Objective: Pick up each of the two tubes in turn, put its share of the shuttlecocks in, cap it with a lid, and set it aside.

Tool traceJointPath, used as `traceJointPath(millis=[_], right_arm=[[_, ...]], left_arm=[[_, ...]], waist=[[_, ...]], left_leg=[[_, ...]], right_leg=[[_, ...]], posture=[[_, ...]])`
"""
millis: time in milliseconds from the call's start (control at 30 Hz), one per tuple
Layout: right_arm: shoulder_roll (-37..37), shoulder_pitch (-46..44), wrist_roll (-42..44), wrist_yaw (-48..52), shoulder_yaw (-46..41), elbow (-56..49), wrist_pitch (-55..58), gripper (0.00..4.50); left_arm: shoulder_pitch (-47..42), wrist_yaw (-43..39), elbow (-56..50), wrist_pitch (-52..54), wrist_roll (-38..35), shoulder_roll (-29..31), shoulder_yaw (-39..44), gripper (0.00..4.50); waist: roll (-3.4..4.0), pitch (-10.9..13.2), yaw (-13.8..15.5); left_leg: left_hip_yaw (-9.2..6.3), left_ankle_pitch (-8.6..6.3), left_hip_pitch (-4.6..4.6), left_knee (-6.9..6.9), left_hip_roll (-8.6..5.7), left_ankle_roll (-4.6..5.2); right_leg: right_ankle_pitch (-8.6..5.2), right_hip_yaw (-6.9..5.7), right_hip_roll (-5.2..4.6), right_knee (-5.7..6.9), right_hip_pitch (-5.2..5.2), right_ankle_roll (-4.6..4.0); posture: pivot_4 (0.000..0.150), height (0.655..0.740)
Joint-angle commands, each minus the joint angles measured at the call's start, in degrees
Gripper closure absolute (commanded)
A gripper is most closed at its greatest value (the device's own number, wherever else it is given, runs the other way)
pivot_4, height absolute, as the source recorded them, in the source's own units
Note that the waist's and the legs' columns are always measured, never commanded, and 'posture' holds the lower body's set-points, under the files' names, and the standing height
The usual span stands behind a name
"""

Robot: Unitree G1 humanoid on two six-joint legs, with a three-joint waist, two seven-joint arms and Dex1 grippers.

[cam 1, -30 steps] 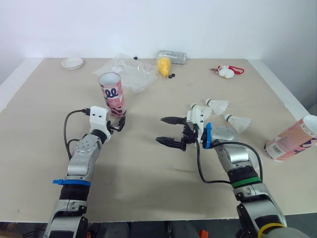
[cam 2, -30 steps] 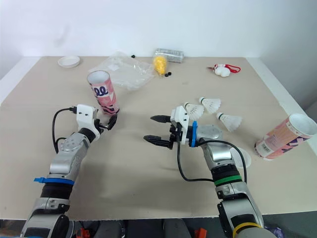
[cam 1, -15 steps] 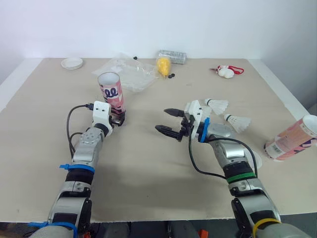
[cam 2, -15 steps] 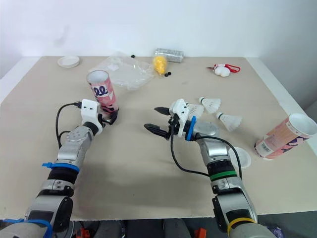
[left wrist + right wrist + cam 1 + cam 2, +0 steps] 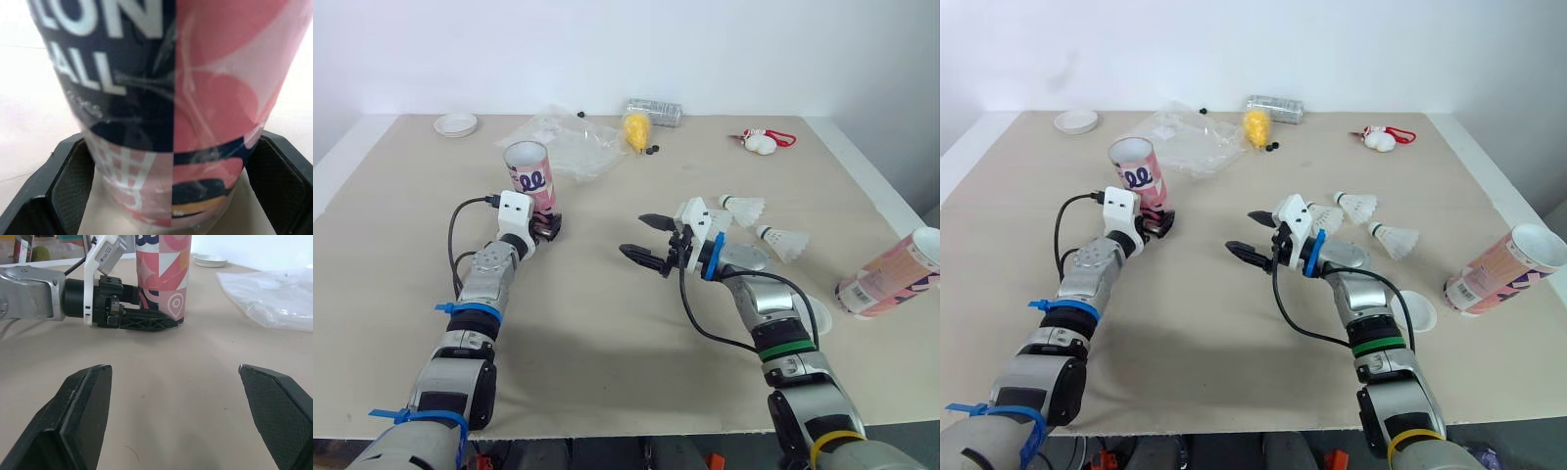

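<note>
A pink patterned tube (image 5: 530,178) stands upright, mouth open, left of the table's middle. My left gripper (image 5: 548,227) is open at its base, and the left wrist view shows the tube (image 5: 171,112) between the two fingers (image 5: 68,188). My right gripper (image 5: 644,238) hangs open and empty over the table's middle, pointing toward that tube (image 5: 164,276). Shuttlecocks (image 5: 744,208) (image 5: 785,240) lie behind my right wrist. The second pink tube (image 5: 893,274) stands upright at the right edge. A clear lid (image 5: 1412,309) rests near it, beside my right forearm.
Along the far side lie a white dish (image 5: 456,124), a crumpled clear plastic bag (image 5: 563,145), a yellow object (image 5: 636,127), a clear wrapped roll (image 5: 654,111) and a red-and-white item (image 5: 762,142). The table's right edge (image 5: 886,191) runs close to the second standing tube.
My left gripper has moved forward until its fingers flank the upright tube's base. My right gripper has drifted slightly forward, still open.
</note>
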Motion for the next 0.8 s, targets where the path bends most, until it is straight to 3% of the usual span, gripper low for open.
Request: traceJointPath(millis=[33,233,400,500,600,800], right_arm=[[-0.45,0.38,0.07,-0.11,-0.34,-3.43,-0.25,0.05],[-0.98,0.92,0.1,0.03,-0.5,-4.58,0.25,0.05],[-1.42,1.09,-0.02,0.04,-0.54,-5.05,0.14,0.0],[-1.73,1.41,0.07,-0.06,-0.75,-5.74,0.27,0.0],[-2.27,2.84,0.73,-1.04,-1.64,-8.58,1.35,0.0],[-4.34,10.02,3.62,-6.15,-5.26,-21.37,8.17,0.0]], left_arm=[[-2.0,-1.04,2.23,-1.92,0.19,0.2,0.71,0.0],[-4.37,-1.98,7.31,-2.71,-0.01,0.5,1.23,0.0],[-4.88,-2.73,8.05,-2.99,-0.74,0.23,2.4,1.45],[-3.98,-3.31,6.15,-3.25,-0.36,0.48,2.26,1.45],[-0.8,-5.37,-0.34,-3.34,0.04,1.22,1.13,1.45],[12.62,-16.52,-26.84,-0.82,0.43,5.34,-5.76,1.45]], waist=[[0.0,0.0,0.0],[0.0,0.0,0.0],[0.0,0.0,0.0],[0.0,0.0,0.0],[0.0,0.0,0.0],[0.01,0.0,0.03]], left_leg=[[0.0,0.0,0.0,0.0,0.0,0.0],[-0.01,0.0,0.0,0.0,0.0,0.0],[-0.01,0.01,0.0,0.01,0.0,-0.01],[-0.02,0.0,0.0,0.0,-0.01,-0.01],[-0.02,0.0,-0.02,-0.02,-0.01,-0.01],[-0.04,-0.03,-0.12,-0.13,0.01,-0.07]], right_leg=[[0.0,0.0,0.0,0.0,0.0,0.0],[0.0,0.0,0.0,0.0,0.0,0.0],[-0.02,-0.01,0.0,0.01,0.0,0.03],[-0.01,-0.01,0.0,0.01,0.0,0.02],[-0.01,-0.01,-0.01,0.0,0.0,0.01],[0.03,-0.02,-0.03,0.04,-0.13,-0.2]], posture=[[0.15,0.74],[0.15,0.74],[0.15,0.74],[0.15,0.74],[0.15,0.74],[0.15,0.74]])
